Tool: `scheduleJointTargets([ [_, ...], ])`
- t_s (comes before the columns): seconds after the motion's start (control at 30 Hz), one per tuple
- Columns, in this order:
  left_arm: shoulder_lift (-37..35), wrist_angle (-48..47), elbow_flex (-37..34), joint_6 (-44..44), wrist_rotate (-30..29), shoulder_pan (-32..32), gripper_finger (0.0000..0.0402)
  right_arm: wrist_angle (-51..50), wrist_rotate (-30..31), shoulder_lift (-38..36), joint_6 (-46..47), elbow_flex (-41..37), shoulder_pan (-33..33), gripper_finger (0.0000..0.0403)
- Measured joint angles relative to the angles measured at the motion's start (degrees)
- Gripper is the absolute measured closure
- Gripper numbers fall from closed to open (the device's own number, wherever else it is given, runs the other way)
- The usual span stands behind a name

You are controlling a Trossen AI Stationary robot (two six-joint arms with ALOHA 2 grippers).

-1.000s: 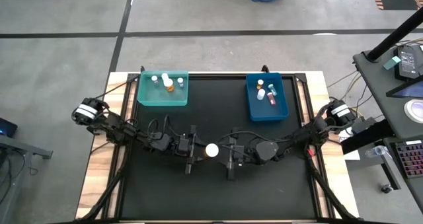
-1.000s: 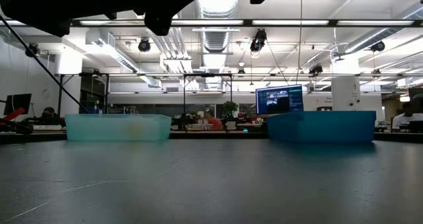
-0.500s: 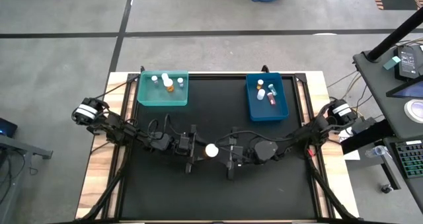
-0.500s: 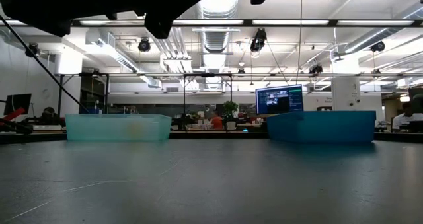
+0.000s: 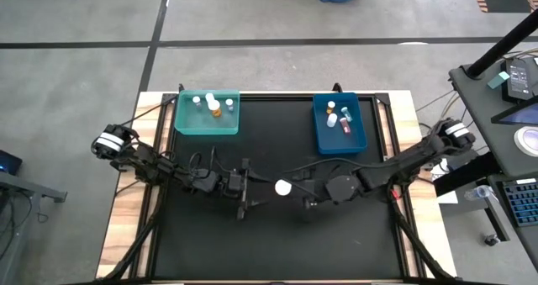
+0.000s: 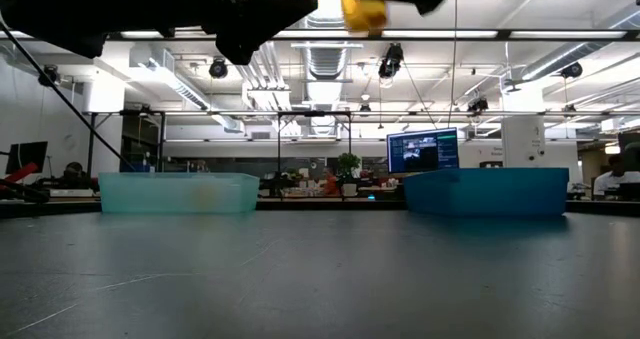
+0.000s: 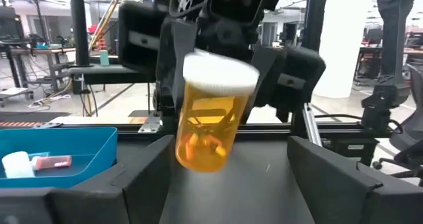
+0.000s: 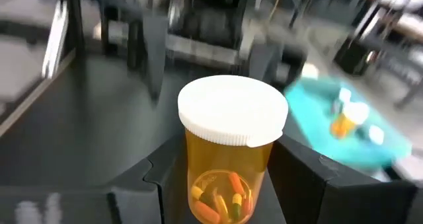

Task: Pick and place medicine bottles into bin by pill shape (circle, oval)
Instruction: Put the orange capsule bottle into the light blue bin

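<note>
An amber medicine bottle (image 8: 231, 164) with a white cap (image 5: 283, 187) hangs above the middle of the black table, with my right gripper (image 5: 296, 189) shut on it. Long orange and green pills lie in its bottom. In the left wrist view the bottle (image 7: 208, 118) stands just ahead of my left gripper (image 7: 228, 194), whose fingers are open and apart from it. From above, my left gripper (image 5: 245, 190) sits just left of the bottle. The low view shows the bottle (image 6: 362, 4) high up. My right gripper pinches the bottle's amber body (image 8: 193, 168) between its two fingers, below the cap. The fingers come about level from the table's right side. The bottle is lifted clear of the table, cap up and slightly tilted.
A teal bin (image 5: 187, 125) at the far left and a blue bin (image 5: 326, 138) at the far right each hold several small bottles. The black mat between and in front of the bins is bare. Both arms reach in across the table's middle.
The bottle has come away from my left gripper and gone a little toward the table's right edge with my right gripper. My right arm has drawn back and its wrist has tipped. My left arm has stayed in place.
</note>
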Motion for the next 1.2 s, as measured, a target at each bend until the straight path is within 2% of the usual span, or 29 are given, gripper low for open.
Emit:
scheduleJointTargets([
  [0.1,0.00,-0.20,0.00,0.12,-1.16,0.00,0.0125,-10.21,-0.31,-2.35,4.52,-0.06,0.00,0.0227],
  [0.23,0.00,-0.20,0.00,0.16,-1.16,0.00,0.0124,-15.20,-0.31,-3.62,7.98,-0.05,0.00,0.0227],
  [0.53,1.18,-0.21,2.77,0.36,-1.20,0.04,0.0125,-14.90,-0.31,-2.92,7.47,-0.04,0.00,0.0227],
  [0.73,6.84,-0.21,8.63,3.54,-1.58,1.28,0.0126,-14.17,-0.31,-2.99,7.68,-0.04,0.00,0.0227],
  [0.87,9.48,-0.15,12.16,4.85,-4.57,2.31,0.0126,-14.23,-0.31,-2.92,7.82,-0.04,0.00,0.0227],
  [1.2,12.87,-0.10,14.10,4.47,-4.59,3.67,0.0126,-14.39,-0.07,-2.92,7.86,-0.04,0.00,0.0227],
])
